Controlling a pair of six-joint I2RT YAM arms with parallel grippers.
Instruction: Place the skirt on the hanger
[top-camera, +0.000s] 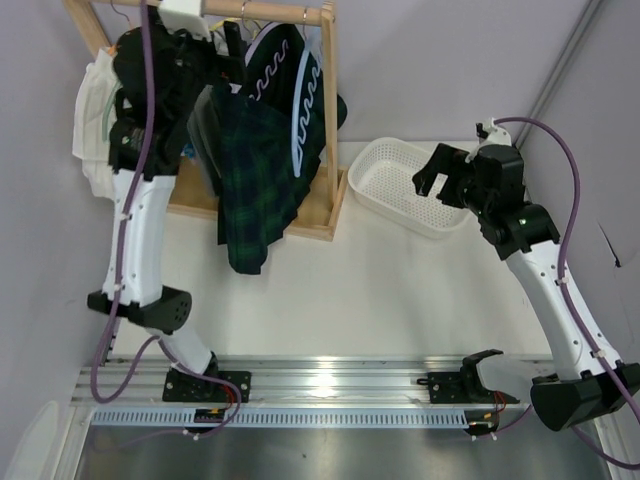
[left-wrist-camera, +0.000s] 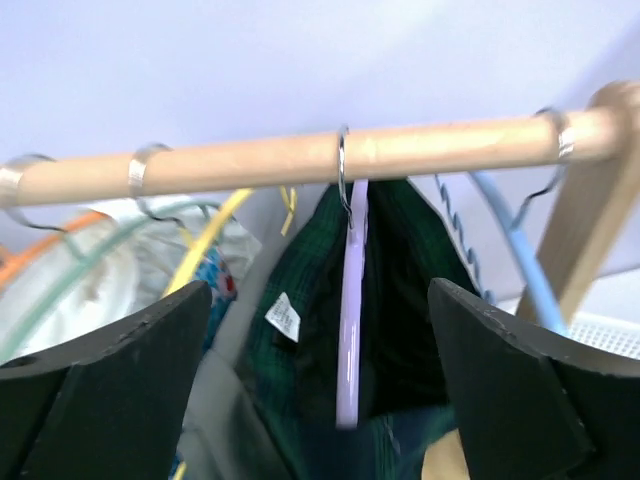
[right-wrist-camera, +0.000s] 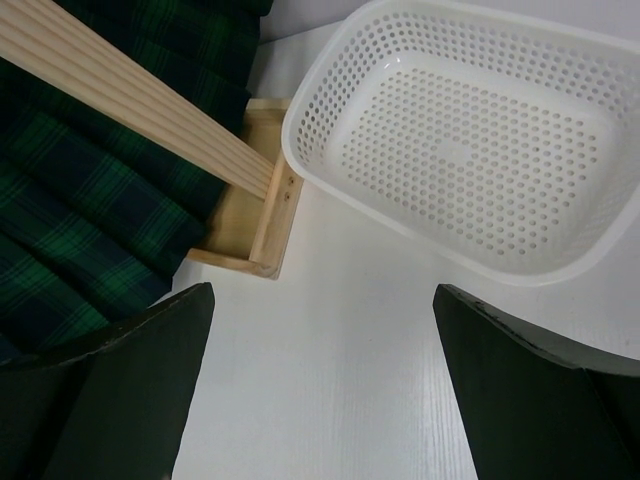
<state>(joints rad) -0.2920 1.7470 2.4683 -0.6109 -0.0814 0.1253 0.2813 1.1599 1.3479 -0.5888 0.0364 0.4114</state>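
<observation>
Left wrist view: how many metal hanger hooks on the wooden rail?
4 metal hooks: far left edge, left of centre, centre holding the pale lavender plastic hanger, near the right end. Others may be hidden.

Bright, even overhead light fills your top view, with a white glare patch on the metal rail (top-camera: 330, 385) and only faint shadow beneath the skirt (top-camera: 255, 170) on the table (top-camera: 380, 300). Your left wrist view runs soft: the wooden bar (left-wrist-camera: 300, 160) and hanger (left-wrist-camera: 352, 300) blur, and the left tool (left-wrist-camera: 320, 290) shows its fingers (left-wrist-camera: 120, 390) as dark silhouettes. Your right wrist view holds the basket (right-wrist-camera: 450, 130) crisp, while the right tool (right-wrist-camera: 325, 290) sits underexposed.
</observation>
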